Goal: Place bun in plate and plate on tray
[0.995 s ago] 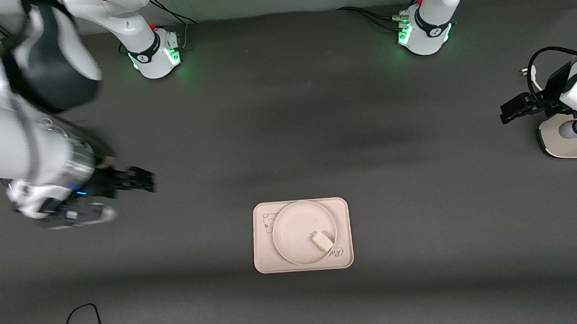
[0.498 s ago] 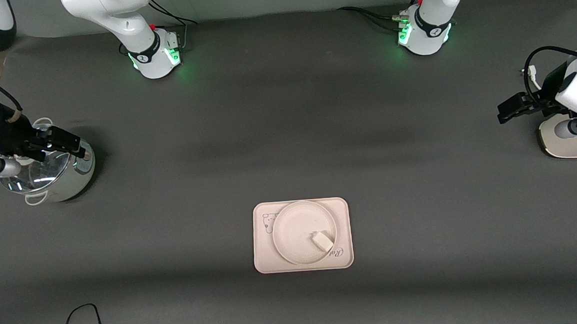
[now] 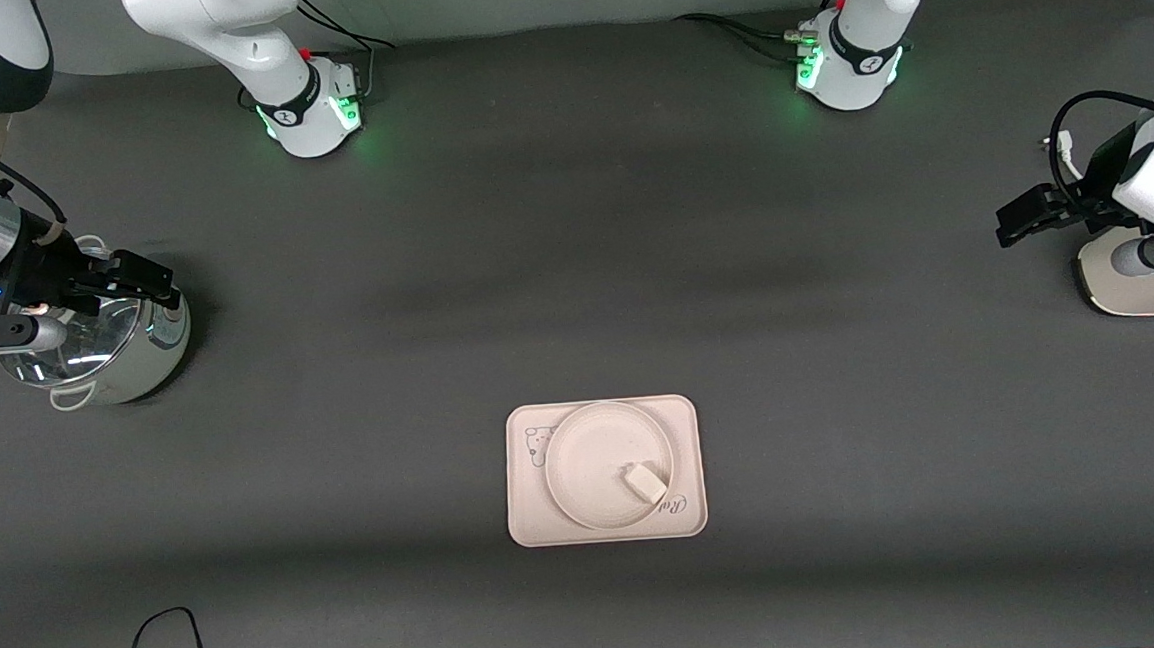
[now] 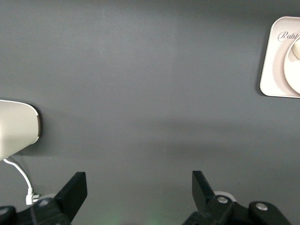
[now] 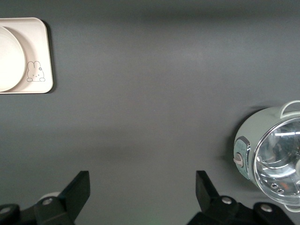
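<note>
Now we see bun [image 3: 645, 480] in plate [image 3: 591, 463] on tray [image 3: 523, 513]; left claw [image 3: 1015, 220] and right claw [image 3: 144, 280] both spread, empty.

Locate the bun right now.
In the front view the bun lies in the plate, by the rim nearest the camera and toward the left arm's end. The plate sits on the tray, mid-table, and both grippers are well away.

Both arms parked at own worktop ends; left pincer [image 3: 1010, 220] and right pincer [image 3: 149, 280] spread wide, empty.
</note>
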Robot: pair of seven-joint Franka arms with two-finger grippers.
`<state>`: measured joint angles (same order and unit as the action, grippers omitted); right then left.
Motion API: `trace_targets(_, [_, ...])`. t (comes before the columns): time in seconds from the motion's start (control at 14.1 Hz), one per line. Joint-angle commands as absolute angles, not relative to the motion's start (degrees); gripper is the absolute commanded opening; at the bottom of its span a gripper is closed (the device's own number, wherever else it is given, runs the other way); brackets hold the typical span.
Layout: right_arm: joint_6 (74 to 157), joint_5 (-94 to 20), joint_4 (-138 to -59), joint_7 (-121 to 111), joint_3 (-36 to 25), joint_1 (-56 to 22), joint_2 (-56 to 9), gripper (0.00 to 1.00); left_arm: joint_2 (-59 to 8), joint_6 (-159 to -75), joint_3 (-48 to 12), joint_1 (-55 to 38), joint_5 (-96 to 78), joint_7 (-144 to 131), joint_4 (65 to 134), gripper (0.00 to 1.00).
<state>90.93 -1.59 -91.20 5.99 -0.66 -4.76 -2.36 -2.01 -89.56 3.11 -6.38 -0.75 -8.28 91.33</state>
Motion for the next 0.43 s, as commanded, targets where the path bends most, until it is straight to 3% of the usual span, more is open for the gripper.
trace_targets(0.0, [90.7,-0.4,-92.1,5.4,-0.8,-5.9,-1.9,1.0,-1.2,-88.1,3.2,-6.7,-0.4,-9.2,90.8,1.0])
trace_targets(0.36, [90.6,-0.4,-93.4,5.1,-0.8,-6.0,-1.8,1.0,-1.2,-87.8,3.2,-6.8,-0.3,-9.3,90.4,1.0])
